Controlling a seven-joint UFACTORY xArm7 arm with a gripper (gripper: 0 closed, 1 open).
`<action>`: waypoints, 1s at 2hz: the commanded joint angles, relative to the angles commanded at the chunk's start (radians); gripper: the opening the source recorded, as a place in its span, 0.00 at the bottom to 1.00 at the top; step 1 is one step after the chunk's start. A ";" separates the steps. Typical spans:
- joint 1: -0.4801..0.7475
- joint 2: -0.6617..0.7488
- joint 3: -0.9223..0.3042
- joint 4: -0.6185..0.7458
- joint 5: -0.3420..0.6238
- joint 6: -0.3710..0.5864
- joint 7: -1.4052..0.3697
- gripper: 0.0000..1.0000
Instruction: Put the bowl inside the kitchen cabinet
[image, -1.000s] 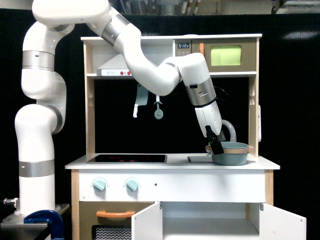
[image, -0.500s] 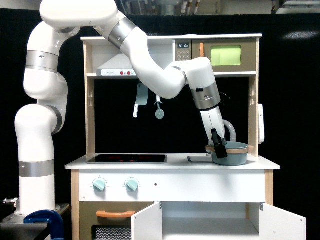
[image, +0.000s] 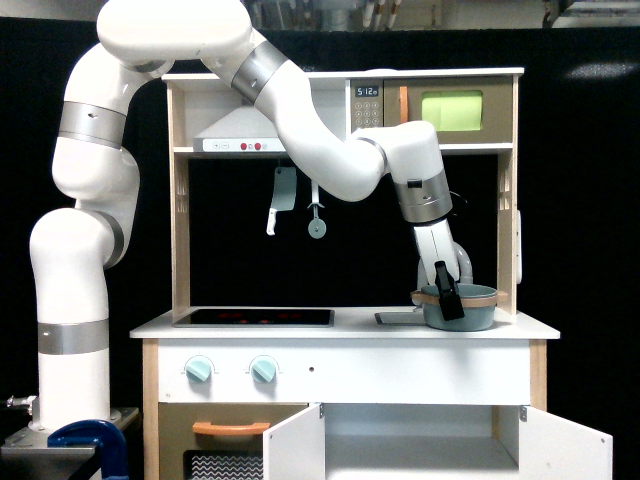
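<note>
Progress so far is pretty minimal, honestly. Our hand (image: 449, 303) is down at the near side of the bowl (image: 470, 309), dark fingers overlapping its rim, but we can't tell from this angle whether it's clamped on or just hovering loose. That bowl sits on the table (image: 340, 326) by the sink, under the microwave (image: 450, 111). Kitchen cabinet (image: 420, 445) doors are swung open below, so we reckon lifting, lowering and placing inside all remain.
</note>
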 joint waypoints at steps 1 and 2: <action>0.016 0.036 -0.014 0.034 -0.042 0.008 0.126 1.00; 0.001 0.053 -0.008 0.068 -0.004 0.053 0.163 1.00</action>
